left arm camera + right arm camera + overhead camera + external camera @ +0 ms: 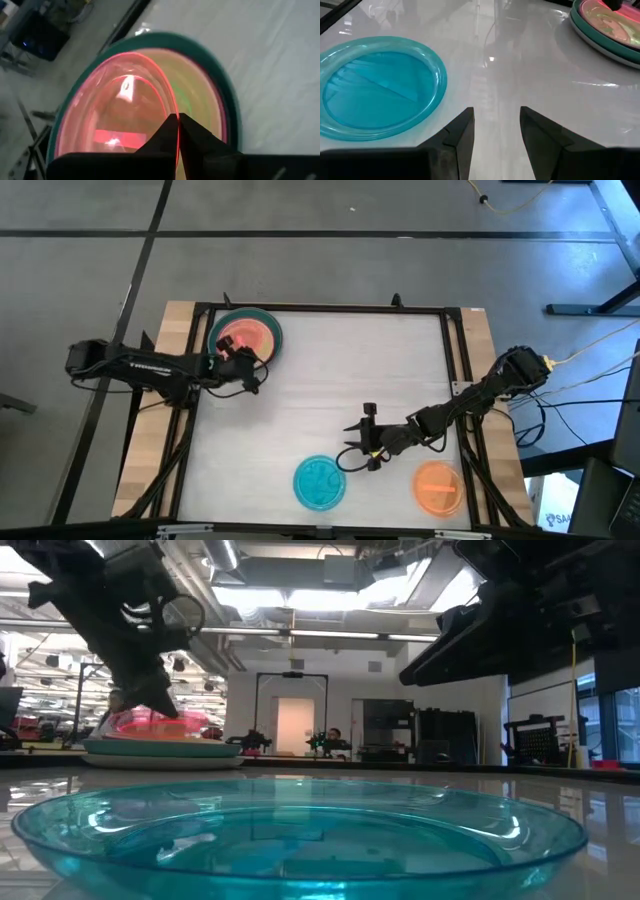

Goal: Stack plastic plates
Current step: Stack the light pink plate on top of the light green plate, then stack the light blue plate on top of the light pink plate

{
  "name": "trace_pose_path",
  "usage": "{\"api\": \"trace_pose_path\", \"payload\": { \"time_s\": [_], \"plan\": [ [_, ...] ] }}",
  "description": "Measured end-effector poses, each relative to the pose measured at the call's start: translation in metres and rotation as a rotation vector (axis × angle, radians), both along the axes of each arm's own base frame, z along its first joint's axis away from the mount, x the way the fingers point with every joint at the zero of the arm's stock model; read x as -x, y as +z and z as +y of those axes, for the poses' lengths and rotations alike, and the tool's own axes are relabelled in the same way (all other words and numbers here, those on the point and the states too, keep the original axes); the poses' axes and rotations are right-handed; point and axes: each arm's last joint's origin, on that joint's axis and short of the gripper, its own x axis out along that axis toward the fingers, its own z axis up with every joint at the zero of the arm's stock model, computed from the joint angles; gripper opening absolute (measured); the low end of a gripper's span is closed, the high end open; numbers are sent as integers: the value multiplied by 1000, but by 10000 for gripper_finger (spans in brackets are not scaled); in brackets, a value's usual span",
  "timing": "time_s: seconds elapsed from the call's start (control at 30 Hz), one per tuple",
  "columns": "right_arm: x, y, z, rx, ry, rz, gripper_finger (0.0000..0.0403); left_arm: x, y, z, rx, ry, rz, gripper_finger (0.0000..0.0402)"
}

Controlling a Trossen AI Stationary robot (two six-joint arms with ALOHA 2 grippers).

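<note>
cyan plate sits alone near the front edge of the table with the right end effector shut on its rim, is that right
Not quite. The cyan plate does sit alone near the front edge, but the right end effector is not on its rim. The right wrist view shows its fingers open over bare table beside the plate, and the high view agrees.

Left tool [243, 363] pinched closed, right tool [357, 445] open.

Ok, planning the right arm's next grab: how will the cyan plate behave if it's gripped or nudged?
The cyan plate looks thin, clear plastic, so probably light and fairly stiff. On the glossy white table it would likely slide rather than tip. Its shallow raised rim probably suits an edge pinch by the open right gripper.
</note>
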Motion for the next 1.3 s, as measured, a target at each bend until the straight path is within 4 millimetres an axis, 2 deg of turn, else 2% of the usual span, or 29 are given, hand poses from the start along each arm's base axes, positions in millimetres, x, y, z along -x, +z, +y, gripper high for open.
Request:
{"api": "trace_pose_path", "payload": {
  "time_s": [0.13,0.27,0.53,0.63,0.77,0.93,1.1,1.3],
  "plan": [
    [0,0,0,2,0,4,150,3,-4,7,29,28,1,14],
    [0,-1,0,4,2,9,150,-2,-2,10,100,-4,-77,47],
    [0,-1,0,4,2,9,150,-20,7,1,369,-250,-316,104],
    [0,-1,0,3,3,9,150,-30,10,-11,463,-386,-397,112],
    [0,-1,0,2,3,6,150,-45,10,-31,488,-519,-458,110],
    [0,0,0,1,3,4,150,-61,-1,-61,528,-633,-483,101],
    [0,0,0,1,3,4,150,-83,-13,-90,567,-668,-421,94],
    [0,0,0,1,3,4,150,-117,-22,-117,588,-714,-346,90]
  ]
}}
